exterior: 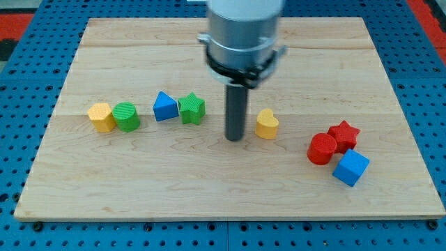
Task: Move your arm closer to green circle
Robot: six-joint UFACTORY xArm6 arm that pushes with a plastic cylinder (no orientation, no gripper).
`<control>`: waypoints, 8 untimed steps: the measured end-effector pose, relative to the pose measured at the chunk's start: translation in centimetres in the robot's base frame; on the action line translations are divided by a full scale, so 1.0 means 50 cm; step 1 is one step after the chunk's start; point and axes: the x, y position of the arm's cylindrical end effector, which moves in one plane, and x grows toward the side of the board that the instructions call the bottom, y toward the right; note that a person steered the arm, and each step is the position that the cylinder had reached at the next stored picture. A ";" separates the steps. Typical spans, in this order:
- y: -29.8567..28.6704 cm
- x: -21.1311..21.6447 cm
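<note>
The green circle [127, 116] lies on the wooden board [230, 188] at the view's left, touching a yellow hexagon [102, 117] on its left. My tip [235, 139] rests on the board near the middle, well to the right of the green circle. Between them sit a blue triangle [164, 107] and a green star [191, 109], side by side. A yellow heart [266, 124] lies just right of my tip.
A red circle [322, 149], a red star [343, 135] and a blue cube [350, 168] cluster at the view's right. The arm's grey body [242, 35] hangs over the board's top middle. A blue pegboard [28, 84] surrounds the board.
</note>
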 end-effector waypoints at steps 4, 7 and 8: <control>0.078 -0.125; -0.223 -0.441; -0.224 -0.441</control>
